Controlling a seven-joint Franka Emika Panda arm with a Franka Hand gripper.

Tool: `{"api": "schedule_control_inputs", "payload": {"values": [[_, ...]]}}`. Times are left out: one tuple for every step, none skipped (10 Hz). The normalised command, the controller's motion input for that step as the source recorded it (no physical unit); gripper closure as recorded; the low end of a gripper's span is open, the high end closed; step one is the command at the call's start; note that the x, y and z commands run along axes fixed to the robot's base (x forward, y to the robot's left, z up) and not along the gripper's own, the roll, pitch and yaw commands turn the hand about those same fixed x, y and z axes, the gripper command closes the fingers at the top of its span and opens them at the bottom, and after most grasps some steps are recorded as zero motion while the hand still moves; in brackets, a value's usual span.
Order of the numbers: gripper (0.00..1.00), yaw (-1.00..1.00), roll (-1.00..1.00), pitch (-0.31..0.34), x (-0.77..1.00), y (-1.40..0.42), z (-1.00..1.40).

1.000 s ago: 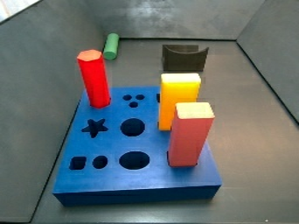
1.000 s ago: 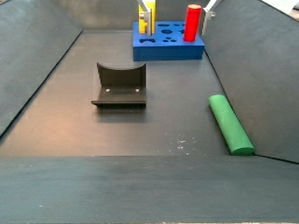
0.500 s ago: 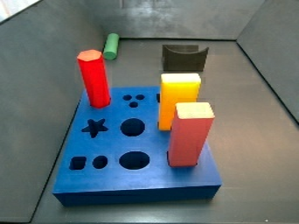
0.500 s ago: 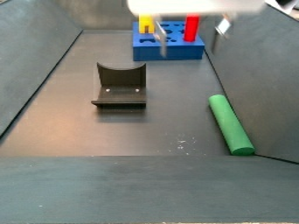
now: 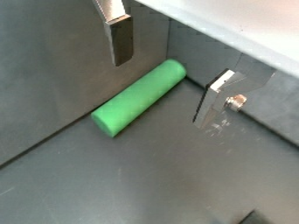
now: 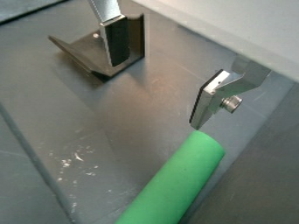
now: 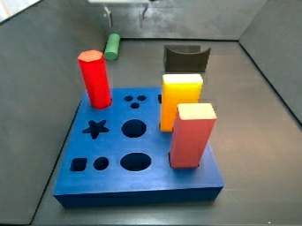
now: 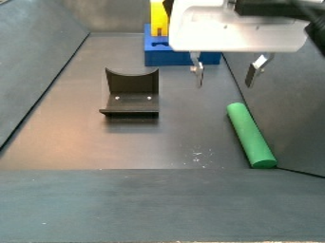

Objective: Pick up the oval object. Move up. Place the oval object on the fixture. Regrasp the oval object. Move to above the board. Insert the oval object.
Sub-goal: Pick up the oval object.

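Gripper point(image 8: 226, 74) jaws apart above oval object point(image 8: 250, 134).

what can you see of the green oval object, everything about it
The oval object is a plain, smooth green rod with flat ends, matte like plastic. It lies flat on the dark grey floor close to a side wall, away from the fixture and the board. In a wrist view it shows lengthwise between the open fingers of the gripper, which hangs above it. Nothing but the floor touches it.
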Motion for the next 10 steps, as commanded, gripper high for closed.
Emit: {"api": "schedule_control_inputs", "payload": {"values": [[0.00, 0.00, 0.02, -0.196, 0.00, -0.02, -0.87], [0.00, 0.00, 0.08, -0.186, -0.10, -0.07, -0.90], [0.00, 0.00, 0.14, -0.111, -0.37, 0.00, -0.98], [0.00, 0.00, 0.16, -0.084, -0.55, 0.00, -0.96], [0.00, 0.00, 0.17, -0.091, -0.59, 0.00, -0.93], [0.00, 0.00, 0.16, -0.110, -0.59, 0.00, -0.91], [0.00, 0.00, 0.09, -0.169, -0.24, 0.00, -0.93], [0.00, 0.00, 0.06, -0.206, 0.00, 0.00, -0.80], [0.00, 0.00, 0.03, -0.226, 0.04, 0.00, -0.75], [0.00, 0.00, 0.00, -0.219, 0.16, 0.02, -0.74]]}}
